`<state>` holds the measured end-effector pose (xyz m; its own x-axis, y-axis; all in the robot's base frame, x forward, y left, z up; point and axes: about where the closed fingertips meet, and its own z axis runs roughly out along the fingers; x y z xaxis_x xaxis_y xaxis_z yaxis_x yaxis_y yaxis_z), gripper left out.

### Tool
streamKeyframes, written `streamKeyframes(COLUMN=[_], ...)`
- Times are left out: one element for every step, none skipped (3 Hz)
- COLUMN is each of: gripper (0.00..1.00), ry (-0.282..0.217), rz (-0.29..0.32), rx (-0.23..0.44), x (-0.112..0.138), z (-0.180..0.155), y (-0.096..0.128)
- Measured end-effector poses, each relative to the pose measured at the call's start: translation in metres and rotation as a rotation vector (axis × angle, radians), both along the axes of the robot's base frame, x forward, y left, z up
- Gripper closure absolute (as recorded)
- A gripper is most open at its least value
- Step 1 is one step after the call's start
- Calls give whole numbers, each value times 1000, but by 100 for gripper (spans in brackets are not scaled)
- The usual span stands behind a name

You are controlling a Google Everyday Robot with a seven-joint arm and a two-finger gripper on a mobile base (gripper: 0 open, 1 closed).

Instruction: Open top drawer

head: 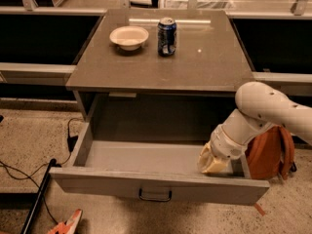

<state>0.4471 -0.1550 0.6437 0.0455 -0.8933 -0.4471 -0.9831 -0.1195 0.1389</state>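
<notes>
End effector [213, 163], grip unclear, sits in open top drawer [97, 182]; backpack [269, 152] beside

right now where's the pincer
In the camera view the pincer sits lower right, inside the top drawer, at its right front corner behind the front panel.

Nothing legible here: no word, number or sign can be read. The blue can [166, 36] on the tabletop [209, 67] shows pale markings on its side, but they are too blurred to make out a single letter or brand. The gripper [213, 164] sits down inside the open top drawer [156, 188], at its right front corner, and no lettering can be read on either.
</notes>
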Motion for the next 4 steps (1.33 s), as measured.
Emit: streamKeyframes(gripper=[100,100,100,100], ry=[54,54,-22,-107], rz=[11,11,9,9], rx=[-17,-17,-5,-5], x=[-37,-37,-35,-39], z=[8,8,45,92], y=[3,3,0,-4])
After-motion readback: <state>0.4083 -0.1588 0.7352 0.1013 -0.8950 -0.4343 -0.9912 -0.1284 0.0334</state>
